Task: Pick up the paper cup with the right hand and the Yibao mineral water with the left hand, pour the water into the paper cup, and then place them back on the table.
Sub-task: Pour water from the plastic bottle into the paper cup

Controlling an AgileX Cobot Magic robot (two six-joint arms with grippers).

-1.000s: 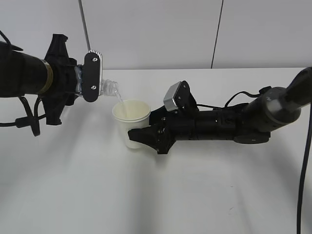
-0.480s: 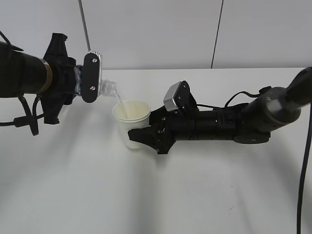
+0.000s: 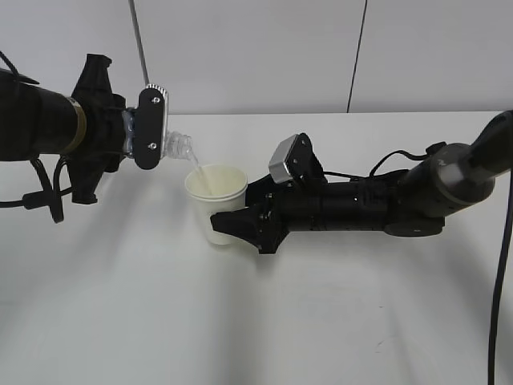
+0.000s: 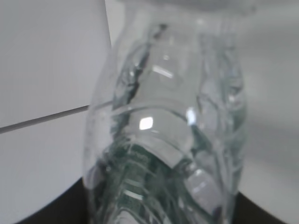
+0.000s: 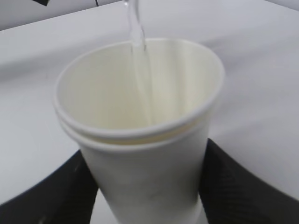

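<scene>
My left gripper (image 3: 136, 132) is shut on the Yibao mineral water bottle (image 3: 178, 146), held tilted with its open neck pointing right and down over the paper cup (image 3: 216, 200). A thin stream of water runs from the neck into the cup. In the left wrist view the clear bottle (image 4: 168, 126) fills the frame, its green label low down. My right gripper (image 3: 232, 224) is shut on the cup from the right, holding it upright just above the table (image 3: 240, 321). The right wrist view shows the cup (image 5: 145, 154) between both black fingers (image 5: 233, 182), with water falling in.
The right arm (image 3: 377, 200) lies low across the tabletop from the right. The left arm (image 3: 48, 128) comes in from the left edge at bottle height. A white wall with two thin dark vertical lines stands behind the table.
Almost nothing moved. The bottle neck has tipped very slightly and the stream keeps running into the cup. Both arms hold their places.
</scene>
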